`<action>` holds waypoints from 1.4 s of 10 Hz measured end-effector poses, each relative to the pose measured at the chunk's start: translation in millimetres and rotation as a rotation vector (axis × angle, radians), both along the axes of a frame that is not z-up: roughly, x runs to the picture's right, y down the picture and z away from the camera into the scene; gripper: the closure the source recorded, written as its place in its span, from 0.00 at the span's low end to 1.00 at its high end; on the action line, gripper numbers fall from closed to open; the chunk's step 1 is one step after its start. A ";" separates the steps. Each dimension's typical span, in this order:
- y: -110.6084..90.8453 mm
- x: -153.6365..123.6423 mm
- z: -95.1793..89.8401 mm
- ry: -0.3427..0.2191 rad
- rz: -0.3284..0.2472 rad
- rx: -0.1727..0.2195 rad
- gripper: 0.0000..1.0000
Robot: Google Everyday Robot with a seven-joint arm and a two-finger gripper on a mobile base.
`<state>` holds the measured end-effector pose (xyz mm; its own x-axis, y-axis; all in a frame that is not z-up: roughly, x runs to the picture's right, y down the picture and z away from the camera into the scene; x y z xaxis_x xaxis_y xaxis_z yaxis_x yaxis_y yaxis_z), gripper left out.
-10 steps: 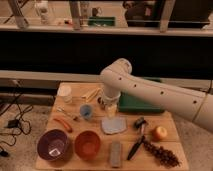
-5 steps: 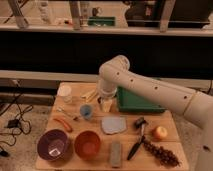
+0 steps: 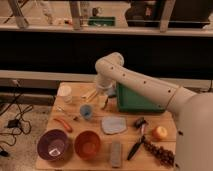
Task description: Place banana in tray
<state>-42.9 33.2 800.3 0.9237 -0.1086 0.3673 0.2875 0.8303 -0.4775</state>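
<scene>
The banana [image 3: 90,94] is a slim pale-yellow piece lying on the wooden table, left of the tray and behind the blue cup [image 3: 86,111]. The tray [image 3: 141,103] is dark green and rectangular, at the back right of the table, partly covered by my arm. My gripper [image 3: 105,101] hangs from the white arm, pointing down over the table. It is between the banana and the tray's left edge, close to the banana's right end. I see no contact with the banana.
A white cup [image 3: 64,92] stands back left. An orange-red curved piece [image 3: 64,124], a purple bowl [image 3: 53,145] and an orange bowl [image 3: 88,144] are at the front left. A grey-blue cloth [image 3: 114,124], grey block [image 3: 116,153], black brush [image 3: 136,144], orange fruit [image 3: 160,132] and grapes [image 3: 161,153] are at the front right.
My arm's elbow has shifted slightly left and toward the back, and the gripper has drifted a little left, nearer the banana. The banana and other items have not moved.
</scene>
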 end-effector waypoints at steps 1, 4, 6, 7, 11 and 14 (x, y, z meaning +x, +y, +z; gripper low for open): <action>0.1 2.7 0.3 0.004 0.002 -0.002 0.20; 0.5 1.4 0.1 0.002 0.002 -0.003 0.20; -0.5 -2.5 0.5 -0.028 0.019 -0.015 0.20; -4.4 -10.7 4.9 -0.046 0.026 -0.022 0.20; -19.5 -51.6 31.5 -0.082 0.025 -0.036 0.20; -30.5 -54.7 54.3 -0.075 0.038 -0.039 0.20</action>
<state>-97.6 2.7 854.6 0.8968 -0.0585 0.4384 0.2922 0.8226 -0.4878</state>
